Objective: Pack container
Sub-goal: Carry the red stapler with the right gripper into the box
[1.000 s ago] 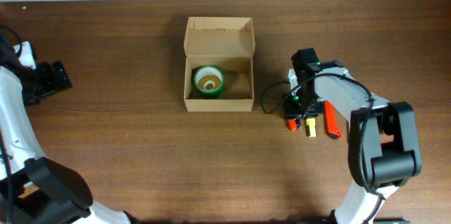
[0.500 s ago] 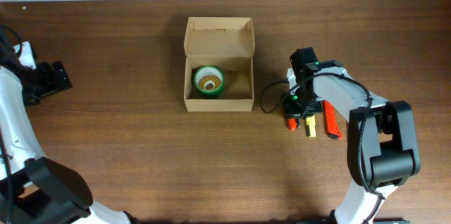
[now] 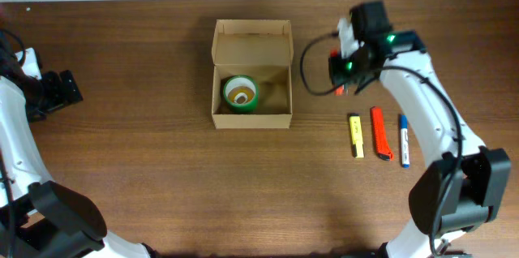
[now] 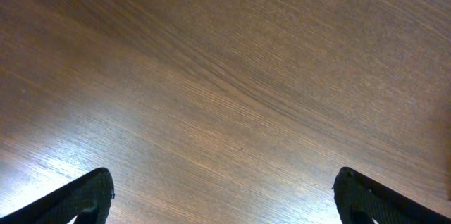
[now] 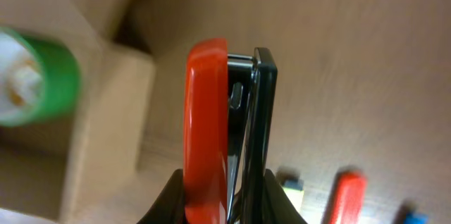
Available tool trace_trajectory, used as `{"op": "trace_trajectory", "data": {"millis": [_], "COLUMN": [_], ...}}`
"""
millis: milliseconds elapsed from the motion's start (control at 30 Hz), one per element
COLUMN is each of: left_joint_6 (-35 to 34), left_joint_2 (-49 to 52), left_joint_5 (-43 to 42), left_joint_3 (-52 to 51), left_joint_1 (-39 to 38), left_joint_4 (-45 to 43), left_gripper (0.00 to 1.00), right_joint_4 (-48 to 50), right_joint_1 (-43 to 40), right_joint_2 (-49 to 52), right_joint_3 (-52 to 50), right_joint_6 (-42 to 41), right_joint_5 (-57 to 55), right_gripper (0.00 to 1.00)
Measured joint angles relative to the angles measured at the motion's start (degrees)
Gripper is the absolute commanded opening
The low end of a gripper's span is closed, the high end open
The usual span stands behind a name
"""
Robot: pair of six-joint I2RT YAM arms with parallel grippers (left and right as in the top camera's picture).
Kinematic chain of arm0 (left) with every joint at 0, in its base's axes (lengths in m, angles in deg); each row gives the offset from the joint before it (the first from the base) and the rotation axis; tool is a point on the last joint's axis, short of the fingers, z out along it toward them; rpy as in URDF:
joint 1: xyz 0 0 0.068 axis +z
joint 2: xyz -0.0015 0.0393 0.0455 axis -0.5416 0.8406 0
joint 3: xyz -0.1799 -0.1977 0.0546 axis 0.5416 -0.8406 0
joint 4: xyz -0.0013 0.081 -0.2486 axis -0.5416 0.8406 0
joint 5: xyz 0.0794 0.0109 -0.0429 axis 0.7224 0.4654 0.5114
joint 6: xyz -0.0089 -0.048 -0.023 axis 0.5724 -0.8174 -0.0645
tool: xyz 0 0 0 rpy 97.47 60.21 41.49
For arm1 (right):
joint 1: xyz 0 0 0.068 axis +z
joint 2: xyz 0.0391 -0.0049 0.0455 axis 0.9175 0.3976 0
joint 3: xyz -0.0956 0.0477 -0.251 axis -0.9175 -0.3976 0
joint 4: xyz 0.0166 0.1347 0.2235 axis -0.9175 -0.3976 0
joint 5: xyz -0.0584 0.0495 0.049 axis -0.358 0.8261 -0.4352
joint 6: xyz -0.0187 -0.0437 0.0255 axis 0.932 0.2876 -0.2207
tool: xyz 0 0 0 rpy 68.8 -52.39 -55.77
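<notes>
Right gripper [image 3: 350, 70] is clenched on a red tool [image 5: 206, 125], at 2 o'clock from the container [image 3: 251, 120]. The container is open at table centre with a green roll [image 3: 239, 92] inside. Left gripper [image 4: 224, 197] is released over the table [image 4: 232, 76], far off at 9 o'clock.

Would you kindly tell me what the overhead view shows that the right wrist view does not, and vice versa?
Only overhead: the left gripper at far left, the container's full outline, and the yellow marker, red box cutter and blue marker full length. Only right wrist: the right gripper clamped on a red and black stapler, metal between its halves. Both: the green tape roll inside the container, and the marker ends.
</notes>
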Motion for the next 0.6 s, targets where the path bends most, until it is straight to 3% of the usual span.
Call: {"op": "trace_trajectory", "data": {"millis": [267, 600], "left_joint_6": [0.00, 0.00], "left_joint_2": [0.00, 0.00], "left_joint_5": [0.02, 0.00], "left_joint_3": [0.00, 0.00], "left_joint_1": [0.00, 0.00], "left_joint_4": [0.00, 0.02], "left_gripper": [1.00, 1.00], "right_joint_4": [-0.39, -10.21], "right_joint_1": [1.49, 14.95], "right_joint_2": [-0.04, -0.46], "right_joint_3": [16.96, 21.40], "right_joint_6": [-1.70, -21.31], "right_joint_5": [-0.07, -3.65], "right_gripper": [0.13, 0.09]}}
